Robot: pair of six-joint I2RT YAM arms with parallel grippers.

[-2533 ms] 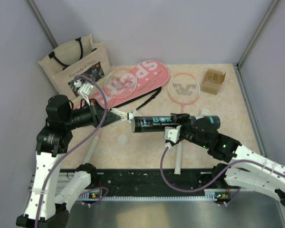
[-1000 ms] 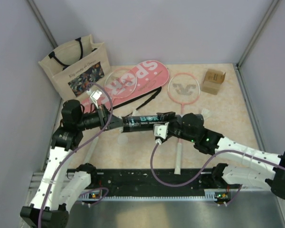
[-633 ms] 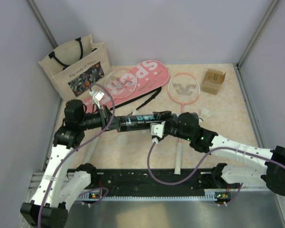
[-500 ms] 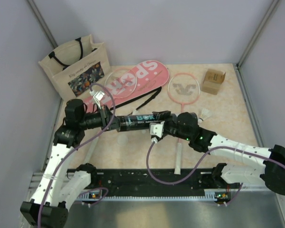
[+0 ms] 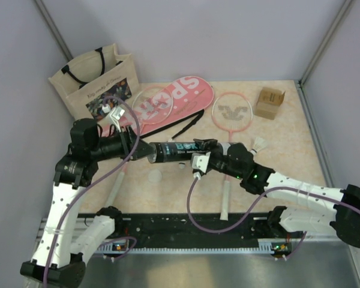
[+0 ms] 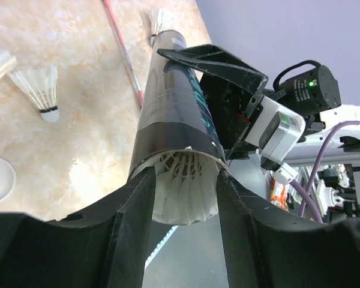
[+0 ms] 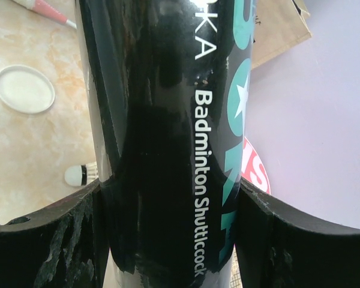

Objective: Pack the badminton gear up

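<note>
A dark tube (image 5: pixel 179 150) marked "Badminton Shuttlecock" hangs tilted above the table, and my right gripper (image 5: pixel 205 157) is shut on its middle (image 7: pixel 174 120). My left gripper (image 6: pixel 184 177) is open at the tube's left mouth. Its fingers stand either side of a white shuttlecock (image 6: pixel 183 195) that sits inside the mouth. Two loose shuttlecocks (image 6: pixel 39 90) lie on the table below, and another (image 5: pixel 260 144) lies to the right. One pink racket (image 5: pixel 230 111) lies flat. A second racket (image 5: pixel 150 104) rests on the pink "SPORT" cover (image 5: pixel 183 93).
The tube's white lid (image 5: pixel 155 176) lies on the table under the left gripper. A beige tote bag (image 5: pixel 99 78) stands at the back left. A small cardboard box (image 5: pixel 270 102) sits at the back right. Grey walls close in the table.
My left gripper has opened and drawn back a little to the left from the tube's mouth, leaving the shuttlecock in the tube. The right gripper still holds the tube.
</note>
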